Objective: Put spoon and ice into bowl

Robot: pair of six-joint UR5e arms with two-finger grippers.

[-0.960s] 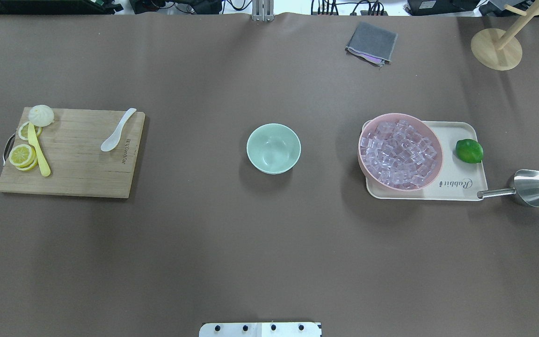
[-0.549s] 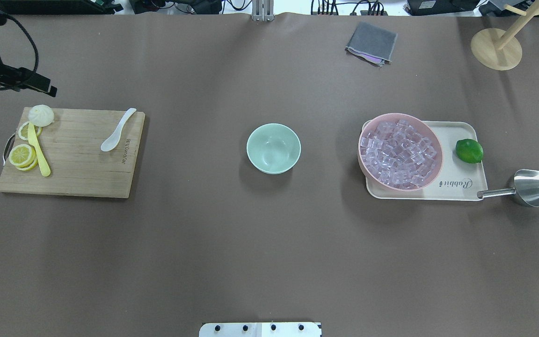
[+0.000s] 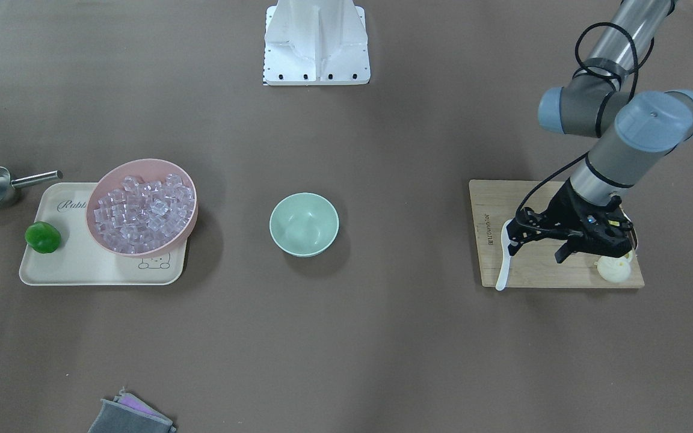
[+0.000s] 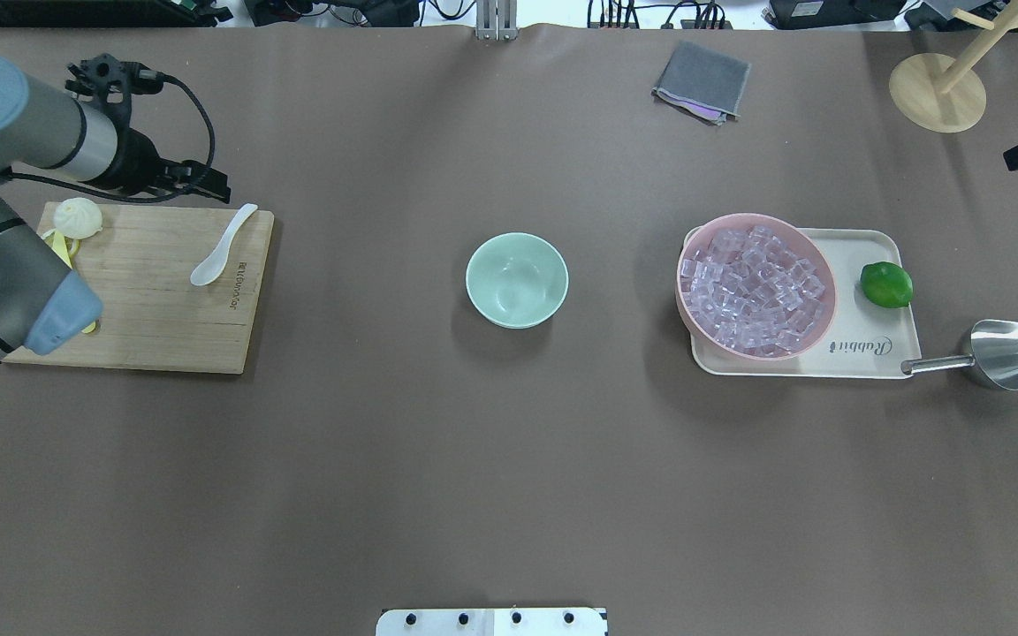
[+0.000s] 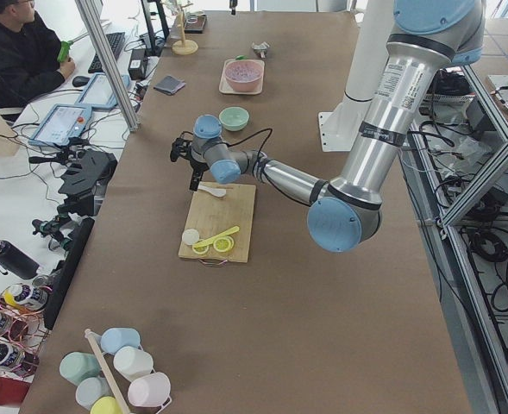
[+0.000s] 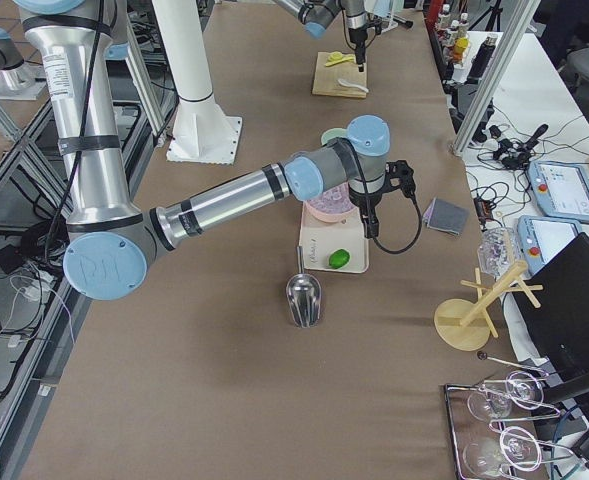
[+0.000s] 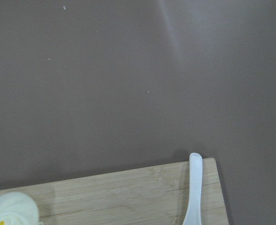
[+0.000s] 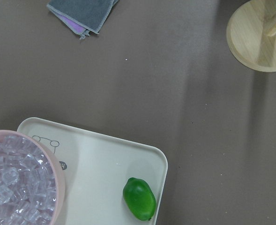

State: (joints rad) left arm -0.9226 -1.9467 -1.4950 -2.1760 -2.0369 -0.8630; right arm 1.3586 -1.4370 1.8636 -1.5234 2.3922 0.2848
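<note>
Overhead exterior shows the spoon (image 4: 223,246) lying diagonally, handle pointing away and rightward.

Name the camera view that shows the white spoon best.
Overhead exterior: the spoon lies whole and unblocked on the cutting board. Front-facing partly hides its scoop; the left wrist catches only the handle; side views show it tiny.

White spoon (image 4: 222,247), mint-green bowl (image 4: 516,281), clear ice (image 4: 756,287), pink bowl (image 4: 756,218), green lime (image 4: 886,285).

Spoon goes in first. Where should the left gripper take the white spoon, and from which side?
Probably grip the spoon by its handle, from above, jaws across it: it lies flat on the cutting board, handle narrow, tip at the far edge.
</note>
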